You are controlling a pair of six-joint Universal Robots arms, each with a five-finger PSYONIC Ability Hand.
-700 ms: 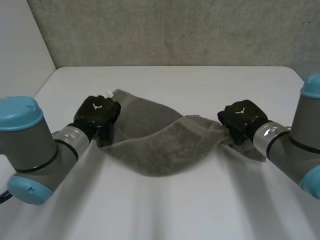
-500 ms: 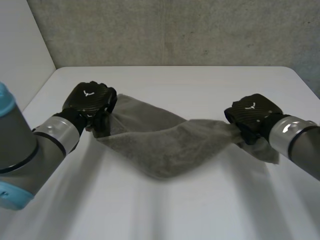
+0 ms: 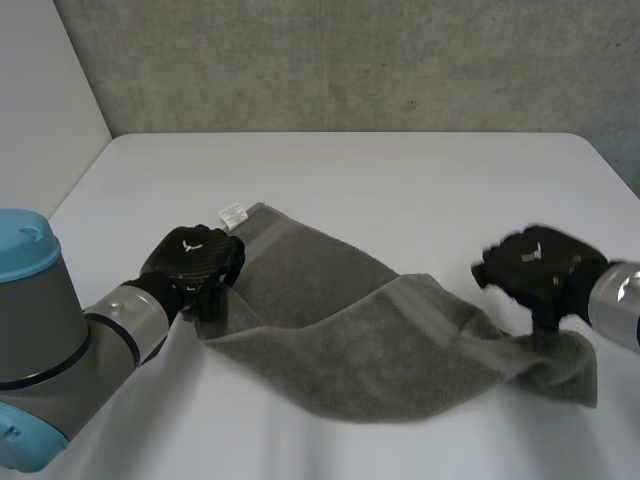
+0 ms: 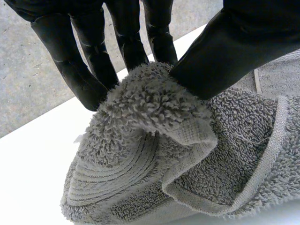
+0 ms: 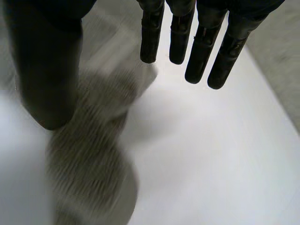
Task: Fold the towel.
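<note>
The grey towel (image 3: 340, 330) lies loosely folded across the white table (image 3: 400, 180), with a white label (image 3: 232, 212) at its far left corner. My left hand (image 3: 195, 262) sits on the towel's left end. In the left wrist view its fingers (image 4: 89, 70) and thumb pinch a bunched-up fold of the towel (image 4: 154, 154). My right hand (image 3: 540, 268) hovers just above the towel's right end. In the right wrist view its fingers (image 5: 206, 51) are straight and spread from the thumb, with the towel (image 5: 89, 154) lying below them, apart from the hand.
The table's far edge meets a grey wall (image 3: 350, 60). The table's left edge runs beside my left arm (image 3: 60, 340). Bare table surface (image 5: 225, 154) lies past the towel's right end.
The towel, stretched in the air between both hands, has come down onto the table. Both hands moved nearer. My right hand has let go of its end and opened.
</note>
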